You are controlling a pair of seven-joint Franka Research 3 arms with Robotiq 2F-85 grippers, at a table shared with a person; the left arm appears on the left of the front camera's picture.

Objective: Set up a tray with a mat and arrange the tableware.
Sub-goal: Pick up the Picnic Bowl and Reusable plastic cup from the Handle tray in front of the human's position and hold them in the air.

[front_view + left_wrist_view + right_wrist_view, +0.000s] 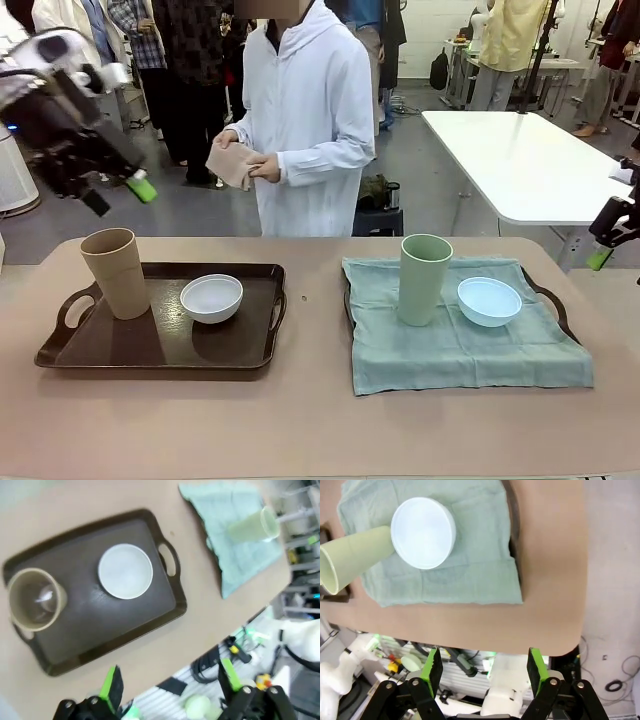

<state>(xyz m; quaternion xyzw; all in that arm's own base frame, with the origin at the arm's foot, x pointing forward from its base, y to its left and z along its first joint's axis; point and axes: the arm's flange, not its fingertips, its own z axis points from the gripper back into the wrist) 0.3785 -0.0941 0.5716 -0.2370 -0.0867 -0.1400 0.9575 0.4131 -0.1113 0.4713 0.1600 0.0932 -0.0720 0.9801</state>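
Judging from the layout, the mat step for the second tray is taken to be in hand. On the robot's right, a green mat is spread over a tray; a pale green tumbler is set upright on it, with a light blue bowl just beside.

On the left, a dark brown tray is seen bare of any mat. A tan tumbler and a white bowl are placed directly on its floor, near each other but apart.

A folded tan cloth is held in the person's hands at the far side of the tabletop.

Next move, as judged: the tumbler and bowl would need to be lifted off the brown tray, the cloth taken or laid, and the pieces set back on it.

Left end effector: raised well above the brown tray, jaws spread wide, nothing held or touched.

Right end effector: held off past the near edge of the mat, jaws parted, nothing gripped or touched.
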